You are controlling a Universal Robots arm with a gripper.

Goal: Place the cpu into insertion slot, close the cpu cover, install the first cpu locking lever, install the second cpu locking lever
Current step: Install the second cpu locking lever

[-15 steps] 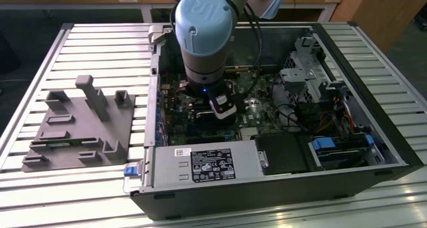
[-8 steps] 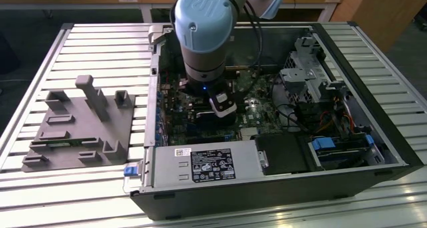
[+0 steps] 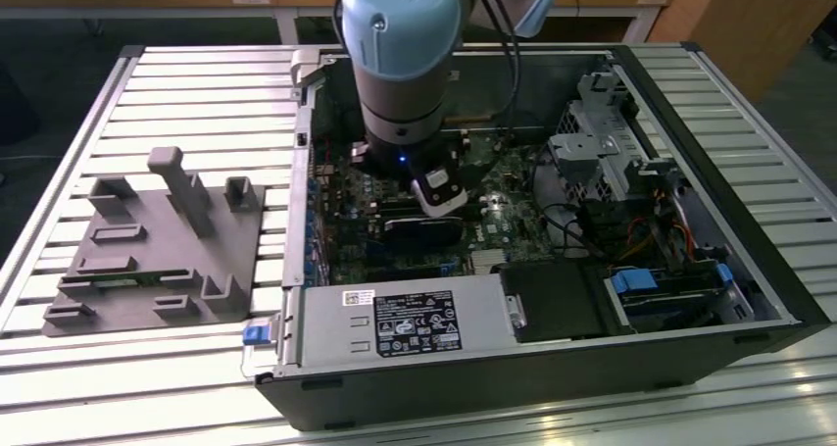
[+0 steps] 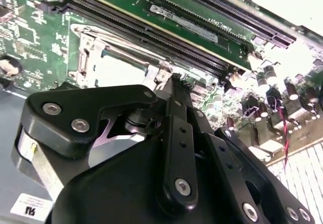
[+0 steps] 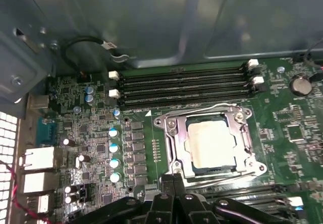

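End effector (image 5: 173, 179): lowered inside open computer case (image 3: 732, 270) on slatted bench (image 3: 196, 93), poised just beside socket edge; fingers pressed together, nothing gripped. 
Cpu (image 5: 212, 143): seated in insertion slot (image 5: 174, 146) on green motherboard (image 5: 146, 133), pale metal top facing up. 
Cpu cover (image 5: 241, 133): silver frame lying flat around chip, window exposing it; seen also in second wrist view (image 4: 83, 57). 
Wire lever (image 5: 199, 110): running along cover edge nearest memory slots (image 5: 181, 88). 
Grey fixture (image 3: 157, 250): on bench at exterior view's left, close beside case
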